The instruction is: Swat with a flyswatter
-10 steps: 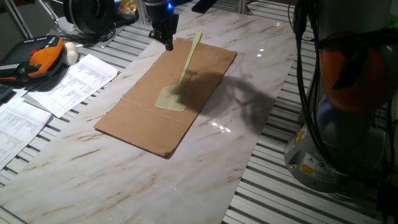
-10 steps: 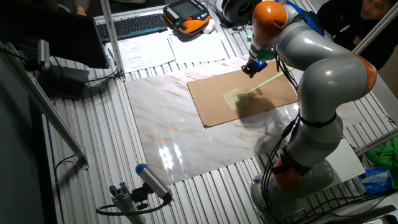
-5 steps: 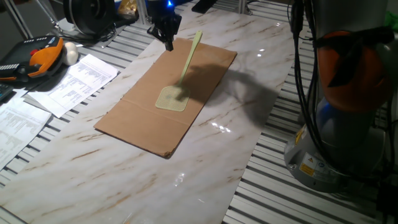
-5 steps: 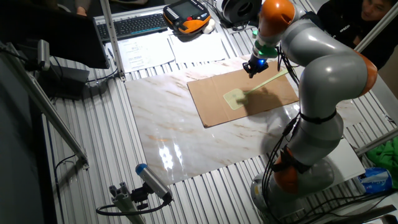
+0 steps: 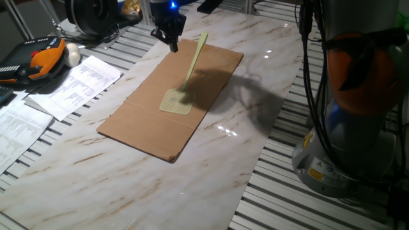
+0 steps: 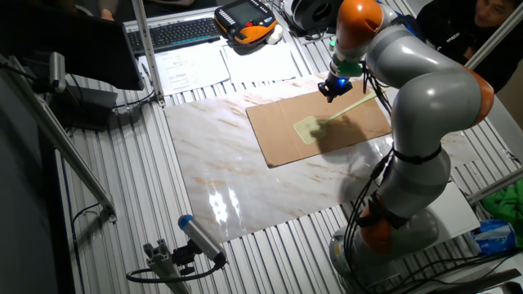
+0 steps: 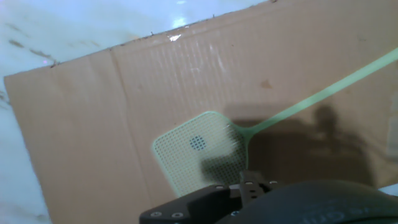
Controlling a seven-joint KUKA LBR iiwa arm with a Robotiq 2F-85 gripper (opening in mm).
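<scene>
The pale yellow-green flyswatter (image 5: pixel 176 102) lies flat on the brown cardboard sheet (image 5: pixel 144 124), mesh head toward the middle, thin handle running to the far edge. My gripper (image 5: pixel 173 43) hovers well above the cardboard's far left corner, left of the handle's end, apart from it. Its fingers look closed to a point with nothing in them. In the other fixed view the gripper (image 6: pixel 331 91) is above the swatter (image 6: pixel 306 129) on the cardboard (image 6: pixel 278 143). The hand view shows the mesh head (image 7: pixel 199 146) and cardboard (image 7: pixel 87 124) below; my fingers show at the bottom there.
Printed papers (image 5: pixel 70 83) and an orange teach pendant (image 5: pixel 45 59) lie left of the cardboard. A keyboard (image 6: pixel 176 33) sits at the back. The arm's base (image 5: pixel 348 134) stands at the right. The marble board (image 5: pixel 211 172) extends around the cardboard.
The gripper has turned slightly in place. The flyswatter has not moved.
</scene>
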